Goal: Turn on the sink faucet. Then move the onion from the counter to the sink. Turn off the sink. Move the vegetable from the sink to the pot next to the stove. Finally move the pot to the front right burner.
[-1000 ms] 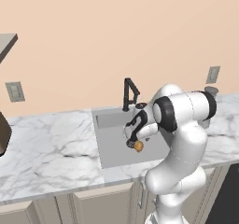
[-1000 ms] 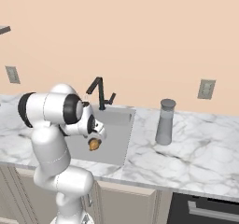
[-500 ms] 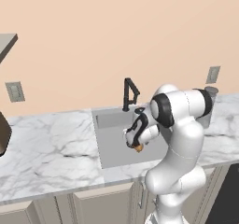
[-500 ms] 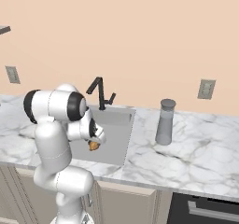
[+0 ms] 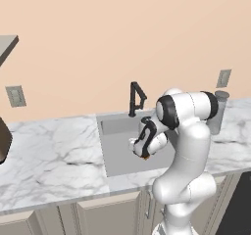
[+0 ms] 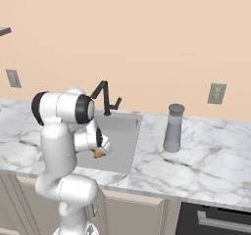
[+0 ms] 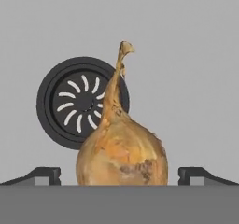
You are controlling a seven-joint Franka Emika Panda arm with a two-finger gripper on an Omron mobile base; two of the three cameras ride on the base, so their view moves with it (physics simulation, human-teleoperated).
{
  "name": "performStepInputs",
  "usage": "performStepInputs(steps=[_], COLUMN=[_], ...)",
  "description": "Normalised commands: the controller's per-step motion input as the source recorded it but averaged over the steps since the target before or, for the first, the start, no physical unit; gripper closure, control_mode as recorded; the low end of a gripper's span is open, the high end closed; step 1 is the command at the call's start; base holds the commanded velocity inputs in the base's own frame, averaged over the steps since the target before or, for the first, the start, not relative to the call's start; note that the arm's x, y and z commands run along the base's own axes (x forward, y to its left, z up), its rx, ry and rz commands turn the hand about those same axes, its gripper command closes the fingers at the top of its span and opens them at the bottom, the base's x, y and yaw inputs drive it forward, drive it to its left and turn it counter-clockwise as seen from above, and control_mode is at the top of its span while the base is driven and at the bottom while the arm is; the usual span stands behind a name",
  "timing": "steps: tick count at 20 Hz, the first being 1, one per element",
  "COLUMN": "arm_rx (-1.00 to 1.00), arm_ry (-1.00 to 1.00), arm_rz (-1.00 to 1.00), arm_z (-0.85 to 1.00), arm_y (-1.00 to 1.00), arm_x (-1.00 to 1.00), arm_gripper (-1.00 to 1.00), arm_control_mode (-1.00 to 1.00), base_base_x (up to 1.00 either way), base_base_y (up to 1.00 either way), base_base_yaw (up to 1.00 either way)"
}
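One onion (image 7: 122, 155) between the spread tool (image 7: 119, 175), stem toward the drain (image 7: 70, 101).

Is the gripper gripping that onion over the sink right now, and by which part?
No. The gripper stands open, its fingertips clear of the onion on both sides, above the sink.

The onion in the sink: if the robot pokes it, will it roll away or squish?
The onion is a round bulb, so a poke would probably roll it across the flat sink floor. It looks firm, so it likely won't squish. Its papery skin may be slippery for the open gripper, and the thin stem looks bendy.
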Motion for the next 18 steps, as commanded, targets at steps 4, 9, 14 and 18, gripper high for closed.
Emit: performStepInputs(steps=[4,9,14,18], arm_rx=[0.00,0.00,0.00,0.00], arm_ry=[0.00,0.00,0.00,0.00], arm_rz=[0.00,0.00,0.00,0.00], arm_z=[-0.21,-0.22,-0.31,-0.16], arm_y=[0.00,0.00,0.00,0.00], arm_x=[0.12,0.01,0.00,-0.01], arm_gripper=[-1.00,-1.00,1.00,1.00], arm_control_mode=[-1.00,-1.00,-1.00,-1.00], base_base_x=[0.00,0.00,0.00,0.00], base_base_y=[0.00,0.00,0.00,0.00], base_base_yaw=[0.00,0.00,0.00,0.00])
